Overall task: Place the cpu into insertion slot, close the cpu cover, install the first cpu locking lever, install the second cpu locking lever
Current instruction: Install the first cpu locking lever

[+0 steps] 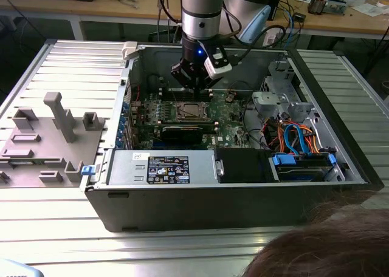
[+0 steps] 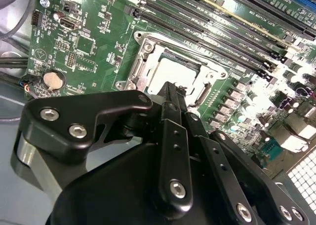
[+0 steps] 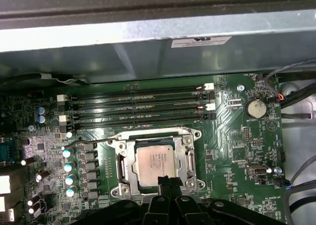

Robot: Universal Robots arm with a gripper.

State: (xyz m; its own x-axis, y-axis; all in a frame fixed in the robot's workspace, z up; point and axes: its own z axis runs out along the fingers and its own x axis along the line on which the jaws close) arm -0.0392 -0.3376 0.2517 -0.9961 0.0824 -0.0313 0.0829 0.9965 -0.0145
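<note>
Within silvery cpu cover point(image 3: 128, 159), flat square cpu point(image 3: 158, 161)

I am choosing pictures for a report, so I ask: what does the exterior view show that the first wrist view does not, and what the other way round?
The exterior view adds the open computer case on the ribbed metal table, the power supply, the grey fixture block at the exterior view's left, and a person's hair. The first wrist view adds the coin battery and the blue-topped capacitors. Both share the green motherboard, the cpu in its socket framed by the cpu cover, and the shut pincer close to the socket.
</note>
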